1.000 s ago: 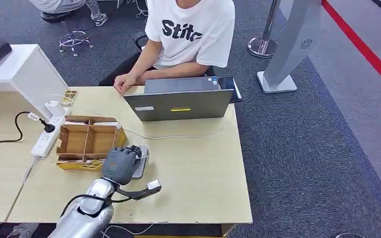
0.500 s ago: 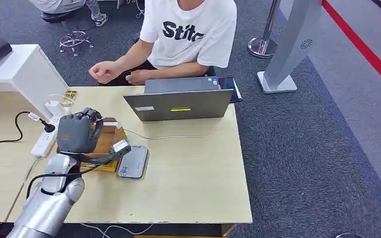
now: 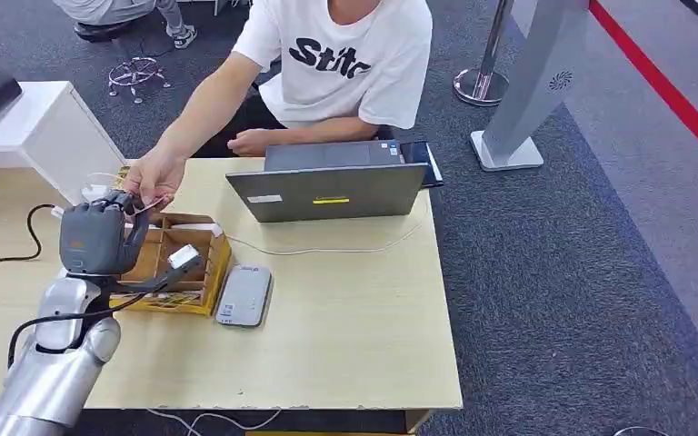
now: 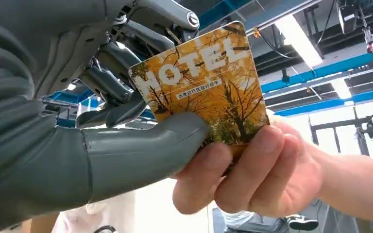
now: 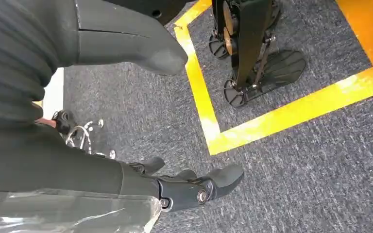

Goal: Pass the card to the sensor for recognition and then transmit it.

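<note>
Handover under way. My left robot hand (image 4: 126,145) pinches the hotel card (image 4: 209,92) between thumb and fingers; the person's hand (image 4: 252,170) grips its far edge. Right robot hand (image 5: 194,187) hangs empty, fingers loosely apart.

Risk: if I hold on while they pull, the card bends or slips.

A second ago this hand hovered at the sensor (image 3: 244,294); now it is raised at the left end of the cardboard box (image 3: 171,263), the sensor to the right of it on the bench (image 3: 354,318).

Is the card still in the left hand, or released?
Held: left hand thumb presses the card; the person's hand grips it too.
</note>
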You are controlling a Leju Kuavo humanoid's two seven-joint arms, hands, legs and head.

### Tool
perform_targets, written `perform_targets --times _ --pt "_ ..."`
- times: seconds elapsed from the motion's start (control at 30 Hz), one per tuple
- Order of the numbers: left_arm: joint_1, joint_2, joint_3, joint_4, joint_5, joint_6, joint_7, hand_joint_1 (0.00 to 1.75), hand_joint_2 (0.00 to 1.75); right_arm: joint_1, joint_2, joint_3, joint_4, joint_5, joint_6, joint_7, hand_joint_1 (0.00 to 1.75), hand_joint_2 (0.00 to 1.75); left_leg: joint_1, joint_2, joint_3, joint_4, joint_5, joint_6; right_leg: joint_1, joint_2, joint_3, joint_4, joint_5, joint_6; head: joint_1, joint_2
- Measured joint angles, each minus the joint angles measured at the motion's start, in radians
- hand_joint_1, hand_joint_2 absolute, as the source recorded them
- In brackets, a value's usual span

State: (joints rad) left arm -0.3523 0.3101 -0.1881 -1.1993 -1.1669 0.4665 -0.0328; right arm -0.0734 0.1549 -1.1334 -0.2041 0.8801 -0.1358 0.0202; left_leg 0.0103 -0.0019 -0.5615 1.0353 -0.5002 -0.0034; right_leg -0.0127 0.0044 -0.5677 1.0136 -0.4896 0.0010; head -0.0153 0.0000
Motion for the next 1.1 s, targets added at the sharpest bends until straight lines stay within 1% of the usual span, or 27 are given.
perform_targets --times 0.03,0.07,0.1,0.13,0.3,0.37,0.47,0.6,0.8,0.97,1.0,1.1 --pt "0.000 0.000 0.000 0.003 -0.003 0.000 -0.001 1.75 1.75 0.000 0.000 0.000 0.000 0.000 0.000 0.000 0.00 1.75 0.000 0.000 0.000 0.000 0.000 0.000 0.000 0.000 0.000 0.000 0.000 0.000 0.000 0.000" --pt "0.000 0.000 0.000 0.005 -0.004 0.000 -0.001 0.99 1.75 0.000 0.000 0.000 0.000 0.000 0.001 0.000 0.00 1.75 0.000 0.000 0.000 0.000 0.000 0.000 0.000 0.000 0.000 0.000 0.000 0.000 0.000 0.000" --pt "0.000 0.000 0.000 0.007 -0.006 0.000 -0.001 0.05 1.75 0.000 0.000 0.000 0.000 0.000 0.003 0.000 0.00 1.75 0.000 0.000 0.000 0.000 0.000 0.000 0.000 0.000 0.000 0.000 0.000 0.000 0.000 0.000" --pt "0.000 0.000 0.000 0.010 -0.007 0.000 -0.002 0.00 1.75 0.000 0.000 0.000 0.000 0.000 0.003 0.000 0.00 1.75 0.000 0.000 0.000 0.000 0.000 0.000 0.000 0.000 0.000 0.000 0.000 0.000 0.000 0.000" --pt "0.008 -0.008 0.000 0.017 -0.033 0.005 -0.014 0.00 1.75 0.000 0.000 0.000 0.000 0.002 -0.002 0.003 0.00 1.75 0.000 0.000 0.000 0.000 0.000 0.000 0.000 0.000 0.000 0.000 0.000 0.000 0.000 0.000" --pt "0.019 -0.021 0.000 0.017 -0.045 0.007 -0.019 0.00 1.75 0.000 0.000 0.000 0.000 0.003 -0.004 0.003 0.00 1.75 0.000 0.000 0.000 0.000 0.000 0.000 0.000 0.000 0.000 0.000 0.000 0.000 0.000 0.000" --pt "0.048 -0.047 -0.004 0.009 -0.032 0.007 -0.037 0.00 1.75 -0.001 0.000 0.000 0.000 0.002 -0.004 0.003 0.00 1.75 0.000 0.000 0.000 0.000 0.000 0.000 0.000 0.000 0.000 -0.001 0.000 0.000 0.000 0.000" --pt "0.107 -0.080 -0.031 -0.032 -0.027 0.008 -0.070 0.00 1.75 0.000 0.000 -0.001 0.000 -0.002 -0.004 0.000 0.00 1.75 0.000 0.000 0.000 0.000 0.000 0.000 0.000 0.001 0.000 -0.001 0.000 0.000 0.000 0.000" --pt "0.189 -0.112 -0.101 -0.107 -0.031 0.009 -0.118 0.00 1.75 0.000 0.000 -0.003 0.000 -0.003 -0.006 -0.002 0.00 1.75 0.000 0.000 0.000 0.000 -0.001 0.001 0.000 0.000 0.000 -0.001 0.000 0.000 0.000 0.000" --pt "0.217 -0.121 -0.141 -0.142 -0.037 0.008 -0.126 0.00 1.75 0.000 0.000 -0.004 0.000 -0.005 -0.006 -0.005 0.00 1.75 0.000 0.000 0.000 0.000 -0.001 0.001 0.000 0.000 0.000 -0.001 0.000 0.000 0.000 0.000" --pt "0.221 -0.121 -0.148 -0.149 -0.041 0.001 -0.128 0.00 1.75 0.000 0.000 -0.005 0.000 -0.005 -0.006 -0.008 0.00 1.75 0.000 0.000 0.000 0.000 -0.001 0.001 0.000 0.000 0.000 -0.001 0.000 0.000 0.000 0.000" --pt "0.236 -0.109 -0.185 -0.169 -0.052 -0.060 -0.127 0.00 1.75 0.000 0.000 -0.008 0.000 -0.005 -0.005 -0.015 0.00 1.75 0.000 0.000 0.000 0.000 -0.001 0.000 0.000 0.000 0.000 -0.001 0.000 0.000 0.000 0.000"
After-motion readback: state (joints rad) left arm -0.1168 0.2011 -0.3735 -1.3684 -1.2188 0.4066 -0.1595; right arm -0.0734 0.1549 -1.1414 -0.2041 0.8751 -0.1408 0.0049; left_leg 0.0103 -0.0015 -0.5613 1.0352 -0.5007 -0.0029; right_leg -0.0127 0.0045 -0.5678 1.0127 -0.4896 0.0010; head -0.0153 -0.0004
